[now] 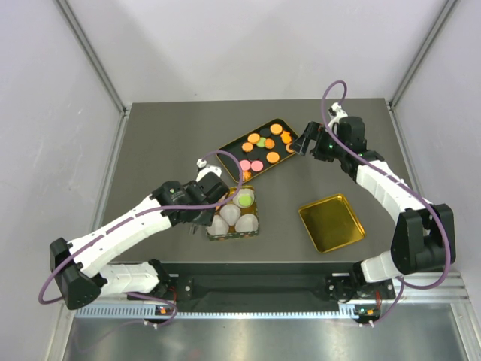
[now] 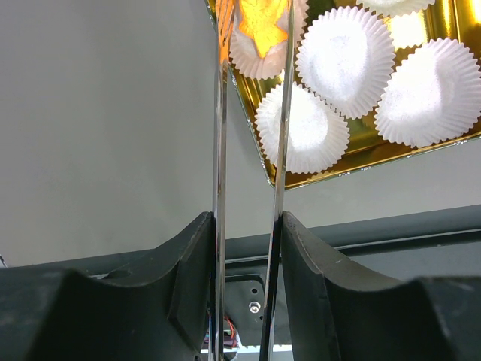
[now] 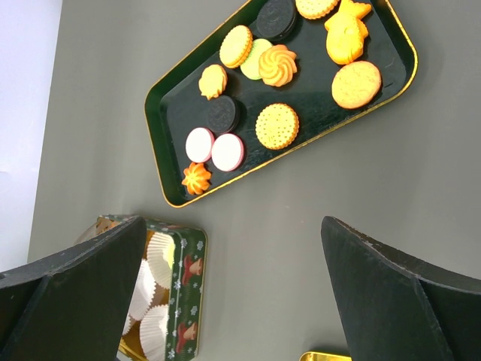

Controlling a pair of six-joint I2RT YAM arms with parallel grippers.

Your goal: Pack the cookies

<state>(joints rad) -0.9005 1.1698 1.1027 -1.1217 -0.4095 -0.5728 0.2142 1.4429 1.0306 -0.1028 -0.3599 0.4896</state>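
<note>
Left gripper (image 1: 214,214) carries 2 thin metal blades (image 2: 279,150). A star-shaped orange cookie (image 2: 263,21) sits between the blade tips, over a white paper cup (image 2: 252,56) in the gold-lined tin (image 2: 362,135). Whether the blades are pinching it cannot be told. Right gripper (image 3: 233,226) is spread wide with nothing in it, above the table beside the dark tray (image 3: 161,94), where the other cookies (image 3: 276,126) lie.

grey table (image 1: 150,143), pale walls (image 1: 45,113)
</note>
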